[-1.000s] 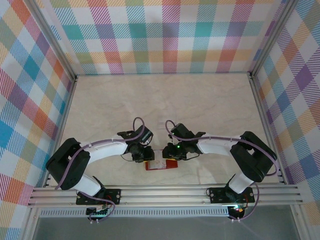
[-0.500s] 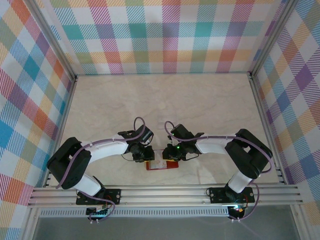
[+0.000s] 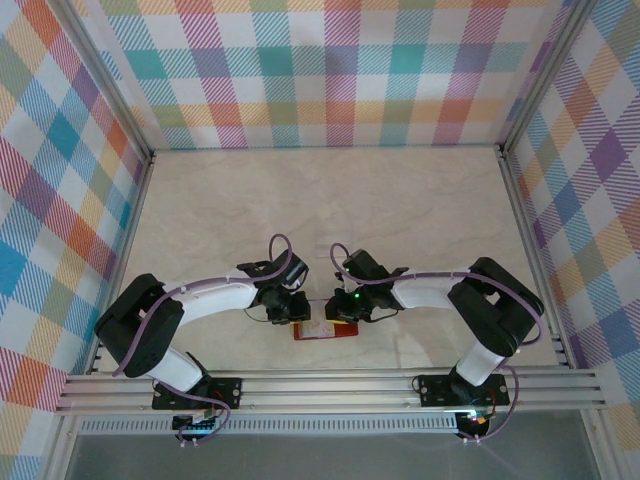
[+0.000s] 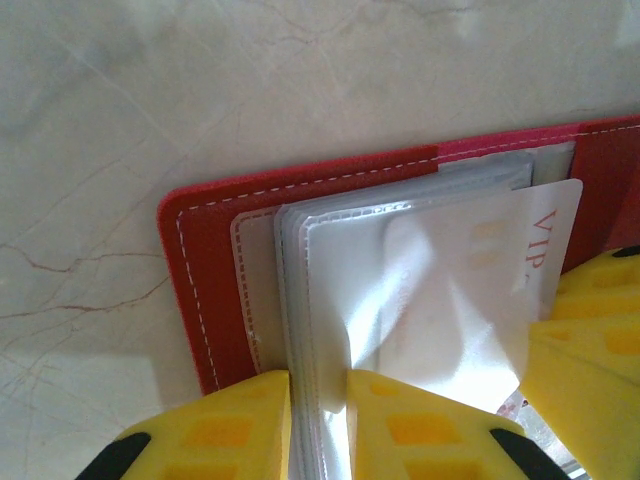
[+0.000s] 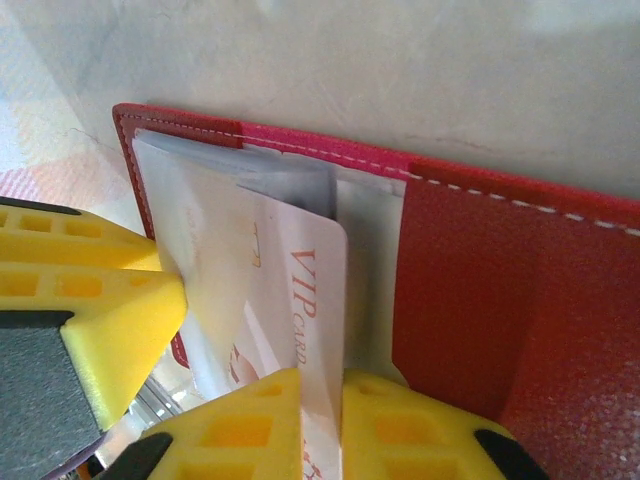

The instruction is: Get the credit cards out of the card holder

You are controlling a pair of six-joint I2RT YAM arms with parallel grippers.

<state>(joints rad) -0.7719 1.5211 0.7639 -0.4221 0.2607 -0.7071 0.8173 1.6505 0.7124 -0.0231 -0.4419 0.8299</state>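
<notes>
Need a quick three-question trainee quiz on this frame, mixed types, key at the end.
1. True or false: the card holder lies open on the table.
2. What is the right gripper pinching? A) the VIP card B) the red cover C) nothing
3. Short answer: which part of the holder is the left gripper clamped on?

Key
1. True.
2. A.
3. The clear sleeves, gripped at their edge.
</notes>
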